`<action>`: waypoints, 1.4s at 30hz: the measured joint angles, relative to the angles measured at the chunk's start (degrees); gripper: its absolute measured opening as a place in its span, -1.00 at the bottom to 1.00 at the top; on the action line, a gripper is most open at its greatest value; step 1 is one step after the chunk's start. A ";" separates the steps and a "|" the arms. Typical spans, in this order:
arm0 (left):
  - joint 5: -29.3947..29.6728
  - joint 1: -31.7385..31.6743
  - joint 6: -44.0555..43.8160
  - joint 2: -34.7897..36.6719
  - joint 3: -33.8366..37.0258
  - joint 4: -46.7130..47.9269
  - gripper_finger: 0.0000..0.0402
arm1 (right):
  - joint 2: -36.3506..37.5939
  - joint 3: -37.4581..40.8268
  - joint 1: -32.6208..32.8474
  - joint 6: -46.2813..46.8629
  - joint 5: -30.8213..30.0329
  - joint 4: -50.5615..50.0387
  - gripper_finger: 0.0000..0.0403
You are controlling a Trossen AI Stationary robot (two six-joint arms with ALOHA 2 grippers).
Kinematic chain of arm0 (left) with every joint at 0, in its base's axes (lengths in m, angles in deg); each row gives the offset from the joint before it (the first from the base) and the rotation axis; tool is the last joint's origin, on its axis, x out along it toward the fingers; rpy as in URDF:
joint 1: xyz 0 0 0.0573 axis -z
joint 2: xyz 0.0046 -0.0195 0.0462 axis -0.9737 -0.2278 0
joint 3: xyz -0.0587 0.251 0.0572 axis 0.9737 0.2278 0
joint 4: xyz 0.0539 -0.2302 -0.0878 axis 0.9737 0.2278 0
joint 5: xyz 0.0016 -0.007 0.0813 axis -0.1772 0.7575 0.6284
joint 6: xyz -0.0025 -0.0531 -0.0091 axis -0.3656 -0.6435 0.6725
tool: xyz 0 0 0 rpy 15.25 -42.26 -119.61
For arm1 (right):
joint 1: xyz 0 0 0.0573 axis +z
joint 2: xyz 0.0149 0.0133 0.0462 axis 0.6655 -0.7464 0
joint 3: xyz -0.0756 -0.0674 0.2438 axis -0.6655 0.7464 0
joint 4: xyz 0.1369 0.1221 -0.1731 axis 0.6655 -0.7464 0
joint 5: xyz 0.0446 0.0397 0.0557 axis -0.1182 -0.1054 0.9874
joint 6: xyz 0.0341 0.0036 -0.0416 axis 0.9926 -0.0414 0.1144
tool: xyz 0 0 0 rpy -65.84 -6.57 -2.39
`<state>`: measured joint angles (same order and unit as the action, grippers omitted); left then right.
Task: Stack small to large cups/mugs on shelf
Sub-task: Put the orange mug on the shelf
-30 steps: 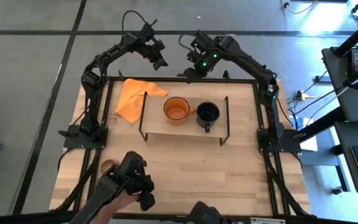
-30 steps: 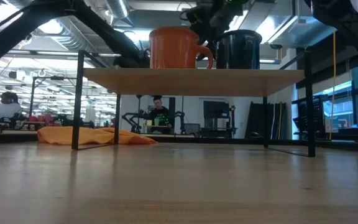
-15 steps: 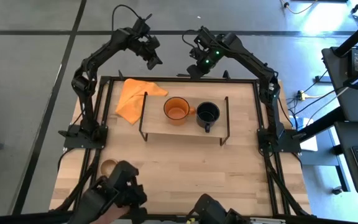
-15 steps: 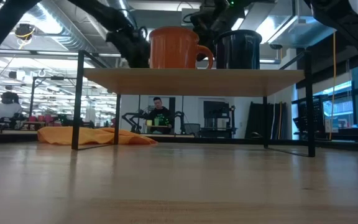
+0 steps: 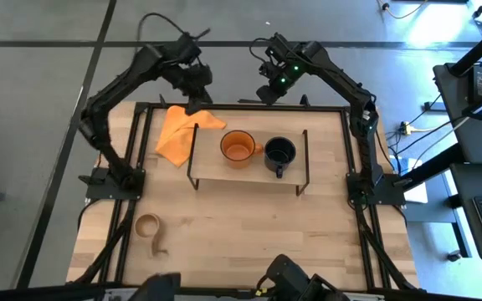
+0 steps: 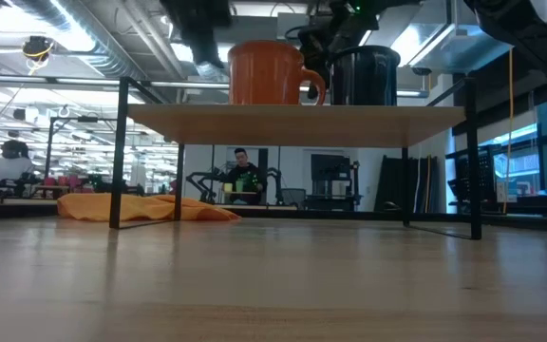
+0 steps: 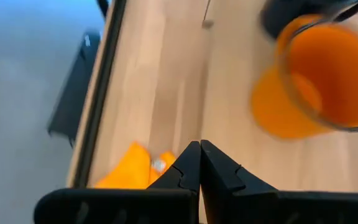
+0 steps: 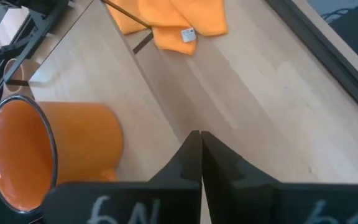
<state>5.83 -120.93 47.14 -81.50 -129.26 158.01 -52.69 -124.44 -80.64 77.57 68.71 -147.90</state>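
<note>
High view: the low light-wood shelf on thin black wire legs stands toward the far side of the pale wooden surface, and everything else is placed from it. On its board the round orange mug sits near the middle with its handle turned toward the dark navy mug just beside it; the two are close but a narrow gap shows between them, and the navy mug's handle points to the shelf's near edge. The board's left third, past the orange mug, is bare wood. The small tan wooden cup with a long handle lies well apart from the shelf, near the surface's near-left corner, with open wood all round it. A crumpled flat orange cloth lies against the shelf's far-left leg, reaching the surface's far edge. The left pincer hangs over that cloth beyond the shelf's far-left corner, its fingers pressed together and holding nothing. The right pincer is above the surface's far rim behind the shelf, fingers likewise closed and empty. The wide strip of surface in front of the shelf is free.
</note>
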 joint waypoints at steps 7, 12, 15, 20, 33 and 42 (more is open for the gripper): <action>-3.76 0.67 -5.93 7.02 0.00 -2.04 -1.00 | 0.00 0.00 -0.08 -2.48 0.25 1.15 -0.98; -0.50 -0.15 -9.36 8.13 0.96 -0.28 -1.00 | 0.00 0.00 -0.09 -3.50 0.66 -1.26 -0.98; 3.15 -0.15 -9.27 8.12 5.12 -0.07 -1.00 | 0.00 0.02 -0.09 -4.83 0.64 -4.17 -0.98; -2.00 -0.23 -10.40 8.47 16.91 -6.39 -1.00 | 0.00 0.03 0.12 -5.74 1.38 -7.18 -0.98; -10.91 4.13 -23.98 17.36 28.44 -15.74 -1.00 | -0.17 1.27 4.92 -6.97 7.70 -8.36 -0.98; -6.72 15.60 -33.55 17.56 31.05 -16.33 -1.00 | -0.17 1.25 8.53 -7.68 7.75 -8.34 -0.98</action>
<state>-0.89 -105.33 13.59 -63.93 -98.20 141.68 -52.86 -123.19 -72.11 69.90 76.45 -156.24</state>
